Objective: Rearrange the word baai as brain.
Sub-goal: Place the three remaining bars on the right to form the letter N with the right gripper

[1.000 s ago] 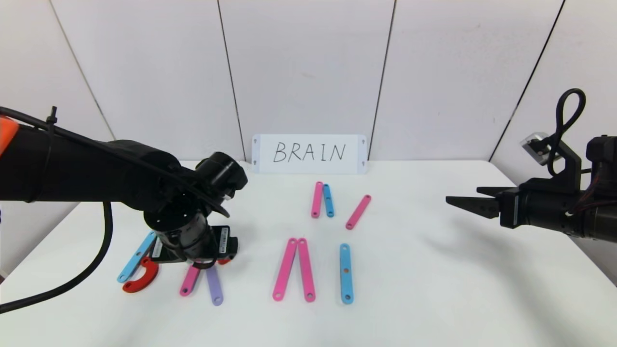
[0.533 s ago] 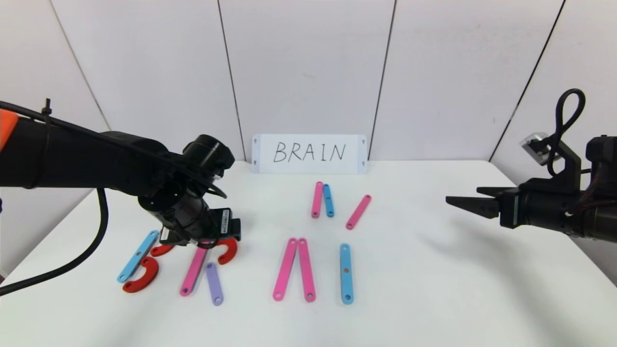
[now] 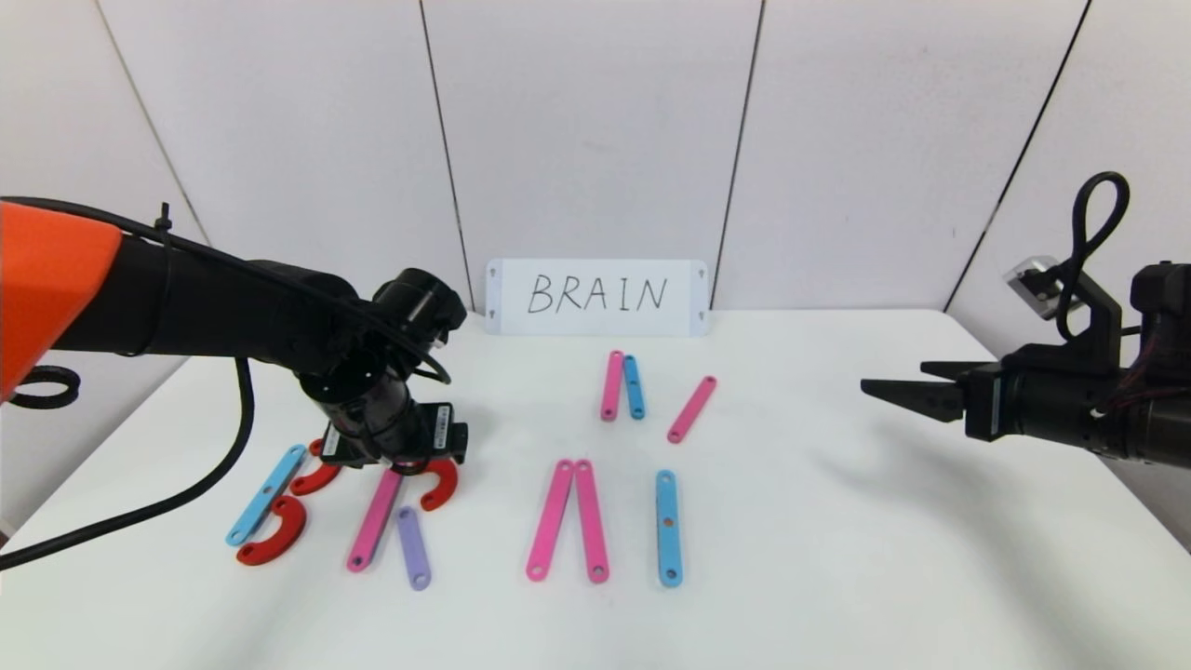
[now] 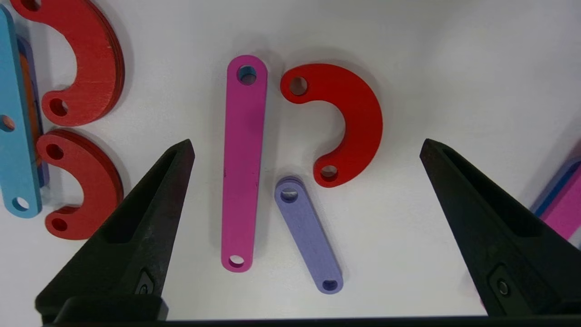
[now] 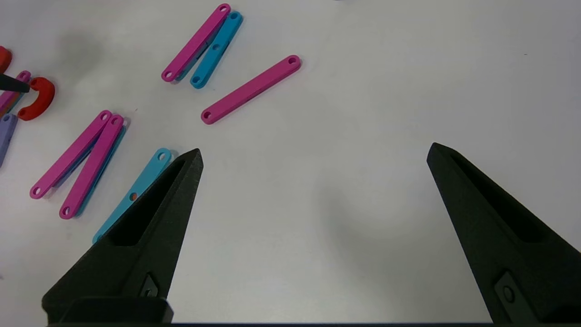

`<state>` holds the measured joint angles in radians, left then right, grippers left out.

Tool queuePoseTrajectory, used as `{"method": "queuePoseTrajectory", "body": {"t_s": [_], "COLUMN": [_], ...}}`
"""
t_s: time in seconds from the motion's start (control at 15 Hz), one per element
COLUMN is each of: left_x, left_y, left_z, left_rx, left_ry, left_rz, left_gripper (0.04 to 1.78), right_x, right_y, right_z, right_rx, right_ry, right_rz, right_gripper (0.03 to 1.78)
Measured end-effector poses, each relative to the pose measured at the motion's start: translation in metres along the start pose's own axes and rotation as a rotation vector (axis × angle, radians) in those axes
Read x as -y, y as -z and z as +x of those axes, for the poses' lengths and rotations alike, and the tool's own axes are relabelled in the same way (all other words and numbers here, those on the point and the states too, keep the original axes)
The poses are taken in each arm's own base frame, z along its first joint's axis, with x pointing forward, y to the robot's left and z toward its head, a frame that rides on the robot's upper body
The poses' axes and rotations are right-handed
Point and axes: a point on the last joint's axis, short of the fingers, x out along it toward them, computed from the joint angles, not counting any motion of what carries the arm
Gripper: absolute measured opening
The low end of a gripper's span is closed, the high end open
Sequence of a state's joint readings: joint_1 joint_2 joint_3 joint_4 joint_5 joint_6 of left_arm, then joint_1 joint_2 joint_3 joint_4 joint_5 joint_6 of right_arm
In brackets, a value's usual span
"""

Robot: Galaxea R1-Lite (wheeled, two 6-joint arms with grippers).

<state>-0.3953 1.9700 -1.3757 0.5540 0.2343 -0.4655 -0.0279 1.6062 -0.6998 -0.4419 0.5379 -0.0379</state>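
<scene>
The flat letter pieces lie on the white table (image 3: 837, 558). At the left a blue bar (image 3: 266, 493) and two red curves (image 3: 273, 532) form a B. Beside it a pink bar (image 3: 375, 518), a red curve (image 3: 439, 484) and a short purple bar (image 3: 413, 547) form an R. My left gripper (image 3: 395, 458) hovers over the R, open and empty. In the left wrist view the left gripper (image 4: 306, 145) straddles the pink bar (image 4: 243, 163), red curve (image 4: 358, 122) and purple bar (image 4: 308, 240). My right gripper (image 3: 875, 386) hovers open and empty at the right, also shown in the right wrist view (image 5: 314, 151).
Two pink bars (image 3: 569, 519) lean together at mid-table, with a blue bar (image 3: 668, 528) to their right. Behind them lie a pink and blue pair (image 3: 622, 385) and a slanted pink bar (image 3: 691, 408). The white BRAIN card (image 3: 597, 296) stands against the back wall.
My left gripper has drawn back level toward the wall, uncovering the red curve and the pink bar. The right arm has not moved.
</scene>
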Motion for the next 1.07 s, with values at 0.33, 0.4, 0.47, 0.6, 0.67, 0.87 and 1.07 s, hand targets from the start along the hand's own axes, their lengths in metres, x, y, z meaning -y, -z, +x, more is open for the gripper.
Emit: {"method": "queuePoseTrajectory", "body": {"t_s": [0.33, 0.4, 0.47, 0.6, 0.67, 0.87, 1.07], "left_x": [0.001, 0.001, 0.002, 0.004, 0.004, 0.003, 0.002], "left_y": [-0.002, -0.004, -0.006, -0.009, -0.01, -0.01, -0.008], "left_z": [0.016, 0.018, 0.019, 0.021, 0.021, 0.022, 0.025], "left_rx": [-0.004, -0.003, 0.0, 0.007, 0.01, 0.004, -0.012], "left_ry": [-0.072, -0.074, -0.072, -0.063, -0.056, -0.059, -0.067], "left_rz": [0.047, 0.046, 0.039, 0.027, 0.017, -0.003, 0.007], "left_gripper": [1.74, 1.74, 1.74, 1.74, 1.74, 1.74, 1.74], "right_x": [0.0, 0.0, 0.0, 0.0, 0.0, 0.0, 0.0], "right_y": [0.0, 0.0, 0.0, 0.0, 0.0, 0.0, 0.0], "right_z": [0.0, -0.001, -0.001, -0.001, -0.001, -0.001, -0.001], "right_rx": [0.002, 0.002, 0.002, 0.002, 0.002, 0.002, 0.001], "right_ry": [0.001, 0.0, 0.0, 0.001, 0.001, 0.001, 0.0], "right_rz": [-0.001, -0.001, -0.001, 0.0, 0.0, 0.0, 0.0], "right_gripper": [1.73, 1.73, 1.73, 1.73, 1.73, 1.73, 1.73]}}
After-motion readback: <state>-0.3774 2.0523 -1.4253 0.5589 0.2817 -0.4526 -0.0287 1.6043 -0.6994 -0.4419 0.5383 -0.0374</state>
